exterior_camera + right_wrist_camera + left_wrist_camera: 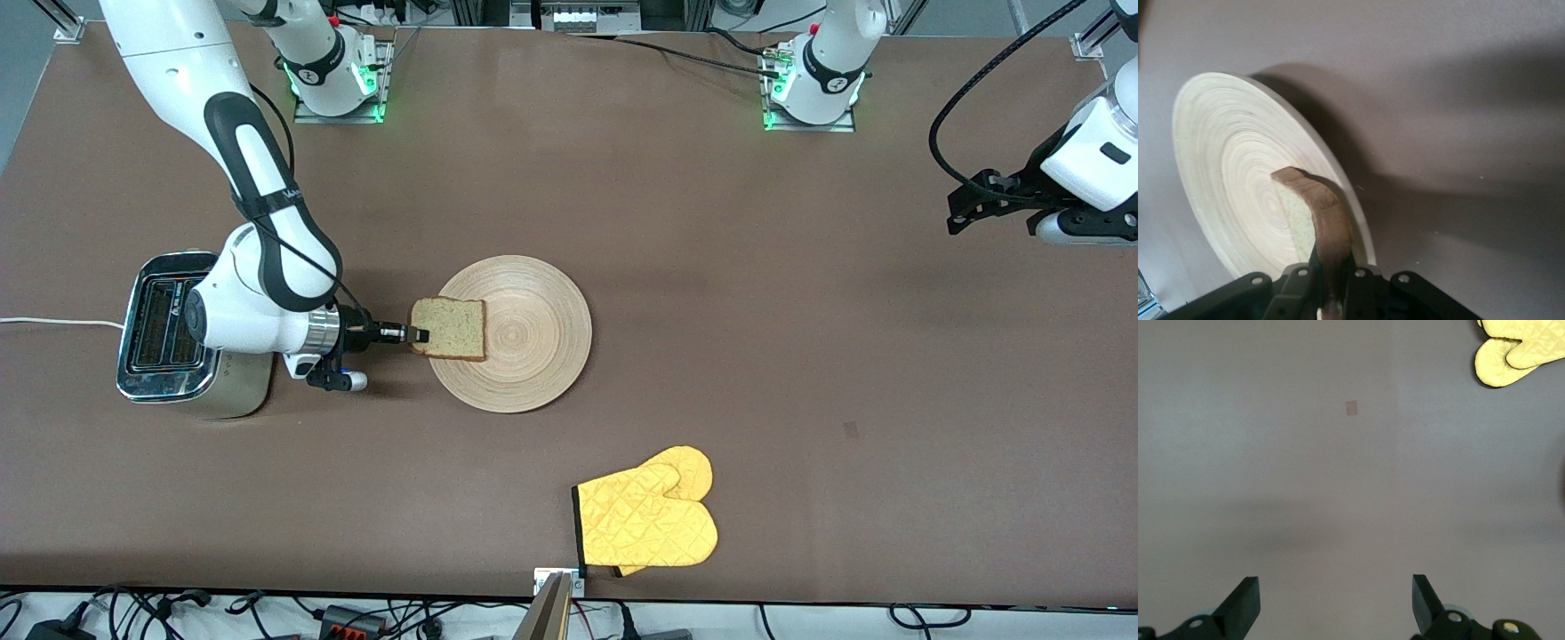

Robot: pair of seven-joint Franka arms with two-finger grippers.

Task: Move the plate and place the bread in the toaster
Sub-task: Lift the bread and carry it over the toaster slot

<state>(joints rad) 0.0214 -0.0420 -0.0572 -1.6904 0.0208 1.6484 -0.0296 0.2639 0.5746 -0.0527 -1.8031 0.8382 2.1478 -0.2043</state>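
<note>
The bread (449, 329), a speckled slice with a brown crust, is held above the rim of the round wooden plate (524, 333) on the side toward the toaster (164, 333). My right gripper (418, 335) reaches down at a slant from the toaster's side and is shut on the slice's crust edge. In the right wrist view the bread (1328, 220) sticks out from between the shut gripper (1331, 280), with the plate (1238, 173) under it. My left gripper (965, 209) waits open over bare table at the left arm's end, and the left wrist view shows nothing between its fingers (1245, 603).
A yellow quilted oven mitt (649, 520) lies near the table's front edge, nearer the camera than the plate; it also shows in the left wrist view (1515, 350). The toaster's white cord (53, 323) runs off toward the right arm's end of the table.
</note>
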